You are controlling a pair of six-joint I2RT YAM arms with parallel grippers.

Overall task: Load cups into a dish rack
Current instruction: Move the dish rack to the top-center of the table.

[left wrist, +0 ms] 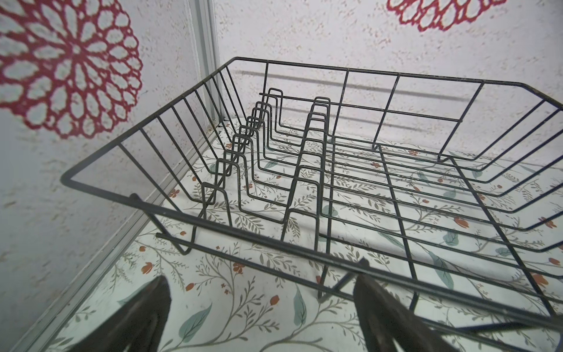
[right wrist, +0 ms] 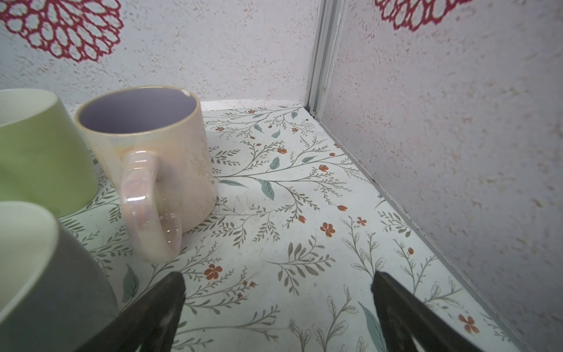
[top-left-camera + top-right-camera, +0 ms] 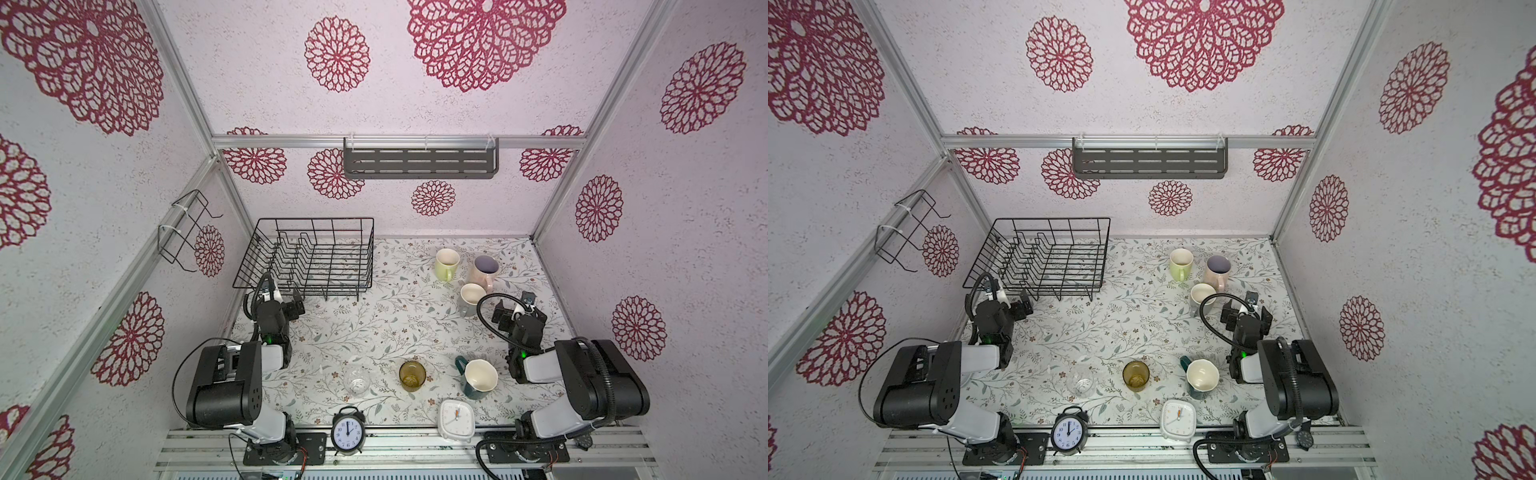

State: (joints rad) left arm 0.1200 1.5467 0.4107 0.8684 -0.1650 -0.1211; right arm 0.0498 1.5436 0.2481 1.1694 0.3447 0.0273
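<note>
The black wire dish rack [image 3: 316, 219] [image 3: 1050, 219] stands at the back left and holds nothing. My left gripper [image 3: 284, 293] [image 1: 262, 280] hovers open just in front of the dish rack's near rim [image 1: 146, 202]. At the back right stand a yellow-green mug [image 3: 446, 264] [image 2: 39, 152], a pink mug [image 3: 484, 270] [image 2: 170, 152] and a grey mug [image 3: 471, 299] [image 2: 61, 289]. My right gripper [image 3: 515, 301] [image 2: 277, 280] is open beside the grey mug, holding nothing. Near the front stand a clear glass [image 3: 356, 380], an amber tumbler [image 3: 412, 375] and a dark teal mug [image 3: 478, 378].
A black alarm clock [image 3: 348, 432] and a white one [image 3: 457, 419] stand at the table's front edge. A small wire holder [image 3: 187, 232] hangs on the left wall. A dark slotted shelf [image 3: 419, 160] hangs on the back wall. Walls close three sides.
</note>
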